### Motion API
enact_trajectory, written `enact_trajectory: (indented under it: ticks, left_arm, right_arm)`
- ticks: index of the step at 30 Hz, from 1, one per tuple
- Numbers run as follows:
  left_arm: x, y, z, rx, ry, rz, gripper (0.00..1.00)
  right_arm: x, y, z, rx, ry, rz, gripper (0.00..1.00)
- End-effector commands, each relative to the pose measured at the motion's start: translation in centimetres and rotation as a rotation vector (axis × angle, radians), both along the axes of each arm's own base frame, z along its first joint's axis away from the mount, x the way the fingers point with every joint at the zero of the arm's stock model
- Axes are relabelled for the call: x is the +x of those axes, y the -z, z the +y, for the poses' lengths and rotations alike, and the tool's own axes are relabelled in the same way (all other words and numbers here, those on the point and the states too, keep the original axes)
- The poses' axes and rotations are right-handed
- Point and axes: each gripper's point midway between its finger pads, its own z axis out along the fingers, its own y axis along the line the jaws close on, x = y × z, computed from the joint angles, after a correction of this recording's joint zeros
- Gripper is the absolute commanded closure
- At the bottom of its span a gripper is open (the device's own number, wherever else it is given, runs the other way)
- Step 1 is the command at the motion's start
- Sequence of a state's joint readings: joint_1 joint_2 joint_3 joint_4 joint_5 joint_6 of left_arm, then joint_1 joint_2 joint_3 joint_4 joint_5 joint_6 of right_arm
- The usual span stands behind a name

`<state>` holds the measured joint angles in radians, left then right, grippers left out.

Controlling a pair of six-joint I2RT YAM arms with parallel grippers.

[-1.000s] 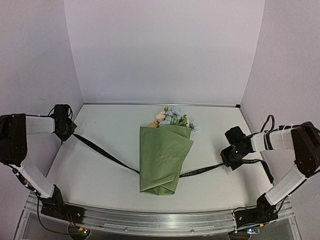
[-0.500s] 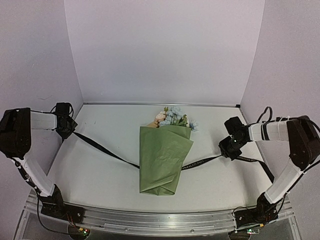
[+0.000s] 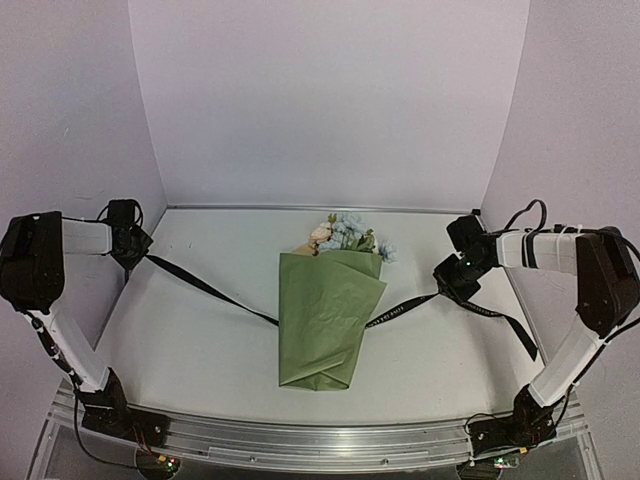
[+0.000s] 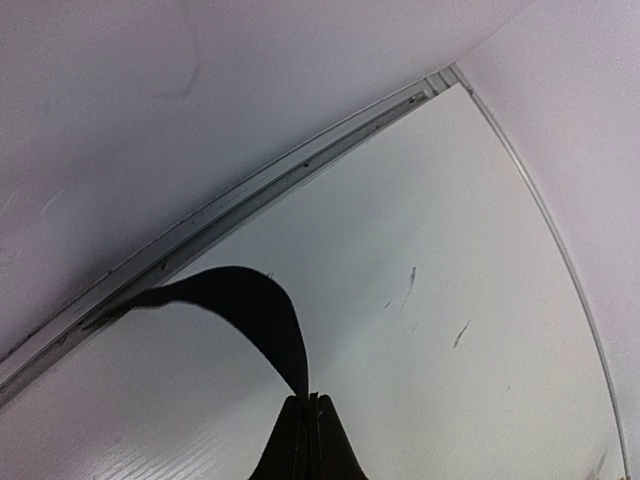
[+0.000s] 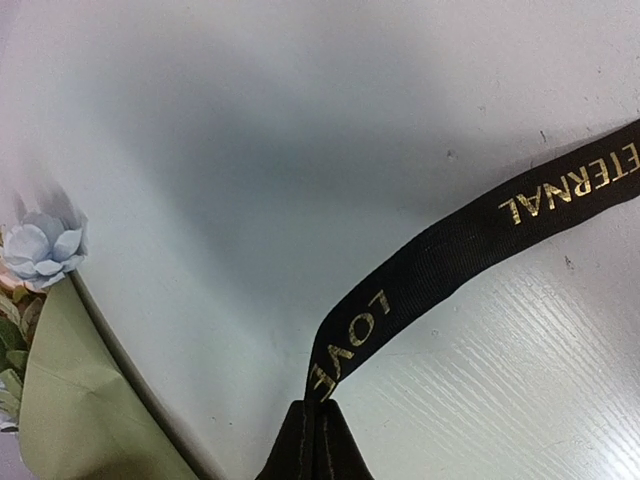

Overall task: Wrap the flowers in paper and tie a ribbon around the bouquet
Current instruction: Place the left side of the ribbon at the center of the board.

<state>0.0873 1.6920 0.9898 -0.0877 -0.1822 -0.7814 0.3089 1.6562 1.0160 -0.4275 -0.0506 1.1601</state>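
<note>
White bench (image 3: 200,350), pale walls. From above, the bouquet (image 3: 325,320) lies mid-bench, its flowers (image 3: 345,232) pointing at the far wall. The black ribbon (image 3: 210,292) comes out from both its sides and runs to each arm. Left wrist: the left pincer (image 4: 310,405) is fully closed, pinching ribbon near the wall rail (image 4: 300,165). Right wrist: the right pincer (image 5: 320,408) is likewise clamped on the lettered ribbon, with the bouquet at lower left.
</note>
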Motion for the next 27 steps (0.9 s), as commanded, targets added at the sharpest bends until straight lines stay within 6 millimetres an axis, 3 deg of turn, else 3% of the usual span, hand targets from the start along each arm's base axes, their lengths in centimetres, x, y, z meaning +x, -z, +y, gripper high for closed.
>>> enact_trajectory:
  ticks: [1,9,15,21,27]
  left_arm:
    - [2.4,-4.3,0.1,0.019,0.029,-0.142,1.00]
    - [1.9,-5.4,-0.9,-0.014,0.072,-0.187,1.00]
    - [0.8,-4.0,-2.6,-0.084,0.130,-0.198,1.00]
    - [0.7,-3.2,-2.5,-0.081,0.128,-0.184,1.00]
    - [0.9,-3.3,-3.3,-0.121,0.158,-0.202,1.00]
  right_arm:
    - [-0.8,-0.6,0.1,-0.025,-0.050,0.005,1.00]
    - [-1.0,-1.5,-1.2,-0.114,-0.085,0.005,1.00]
    - [-1.2,-2.1,-2.6,-0.163,-0.083,0.010,1.00]
    - [-1.2,-2.4,-2.8,-0.176,-0.101,0.013,1.00]
    - [-0.6,-4.5,-3.8,-0.206,-0.115,-0.006,1.00]
